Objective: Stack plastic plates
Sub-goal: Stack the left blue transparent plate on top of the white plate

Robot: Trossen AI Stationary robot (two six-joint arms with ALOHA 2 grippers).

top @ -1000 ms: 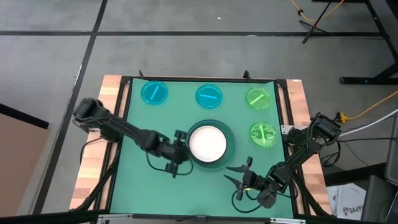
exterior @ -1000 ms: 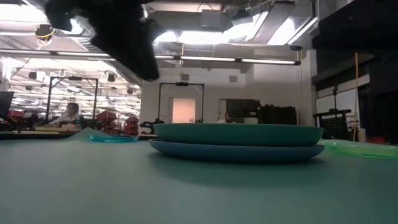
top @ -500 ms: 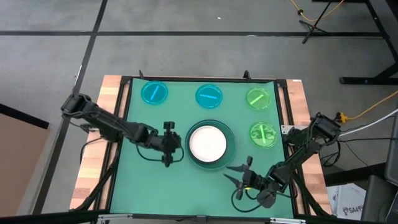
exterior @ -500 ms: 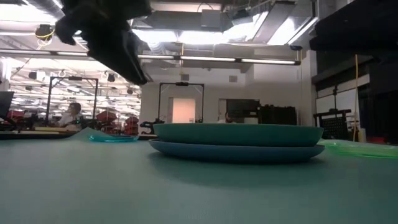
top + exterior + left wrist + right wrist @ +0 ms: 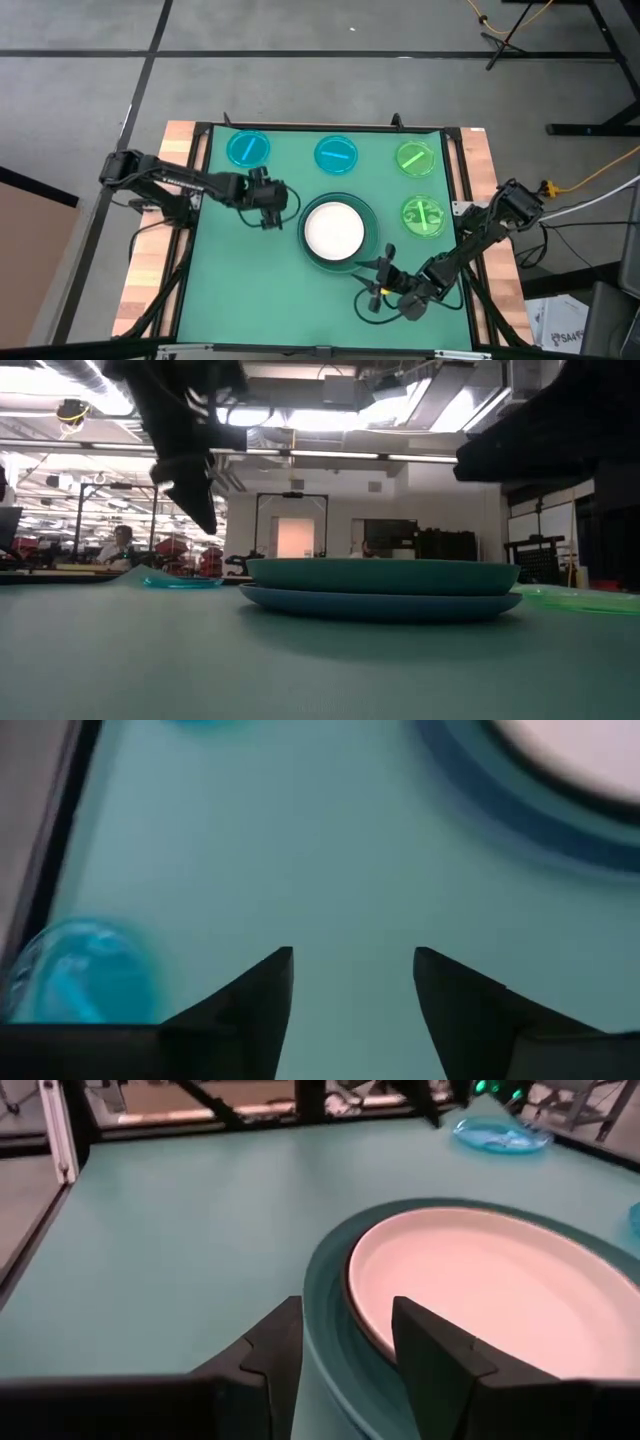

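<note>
The plates form one stack at mid table: a white plate (image 5: 334, 228) lies in a teal-green one (image 5: 362, 250), which rests on a pale blue one (image 5: 380, 606). A dark rim (image 5: 352, 1295) shows under the white plate. Two small cyan plates (image 5: 248, 149) (image 5: 337, 154) and two bright green ones (image 5: 415, 158) (image 5: 423, 215) lie flat and apart on the mat. My left gripper (image 5: 270, 207) hovers open, left of the stack, above bare mat (image 5: 350, 970). My right gripper (image 5: 376, 284) is open at the stack's near right rim (image 5: 345, 1330), apart from it.
A green mat (image 5: 230, 290) covers the table inside a black frame (image 5: 200, 180), with wooden edges outside it. Bare mat lies to the left of and in front of the stack. The small plates line the far edge and right side. A person sits in the room far behind (image 5: 120, 545).
My left gripper has drawn back from the stack's left rim, first toward the table's left, then toward the far edge and the cyan plates, staying open. My right gripper has moved only slightly toward the stack's near right rim. The plates have stayed put.
</note>
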